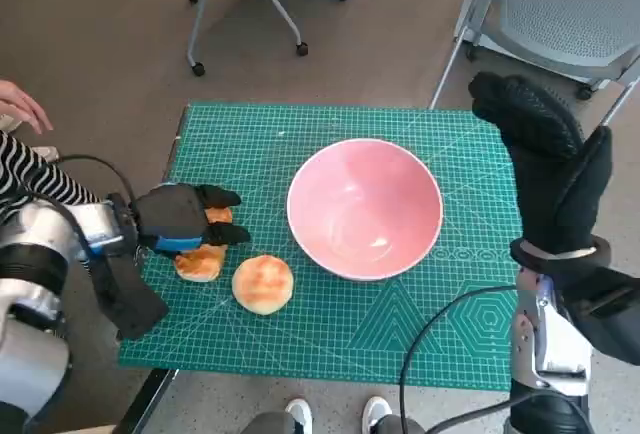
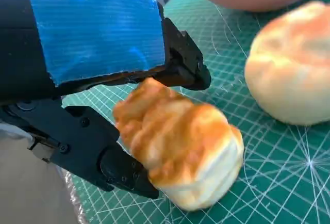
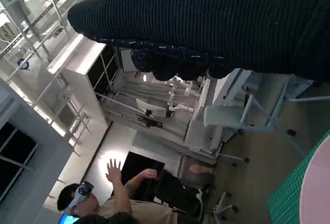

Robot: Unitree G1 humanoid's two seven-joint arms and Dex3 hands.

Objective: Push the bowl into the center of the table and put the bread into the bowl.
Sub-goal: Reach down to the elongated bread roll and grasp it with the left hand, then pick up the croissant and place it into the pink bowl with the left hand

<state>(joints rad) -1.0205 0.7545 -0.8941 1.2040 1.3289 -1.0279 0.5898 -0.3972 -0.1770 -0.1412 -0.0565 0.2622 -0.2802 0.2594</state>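
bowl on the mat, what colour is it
Pink, inside and out; the bowl shows best in the head view.

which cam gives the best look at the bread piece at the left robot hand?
Left wrist view: the bread piece lies mid-frame, browned crust clear, with the left robot hand and its fingers on either side of it. Head view shows it small and partly hidden under that hand. Right wrist view doesn't show it at all.

The gloved right hand [image 3: 216, 22] spans the top of the frame, a person [image 3: 111, 201] sits at lower left, and the pink bowl [image 3: 315, 193] edge shows at lower right.
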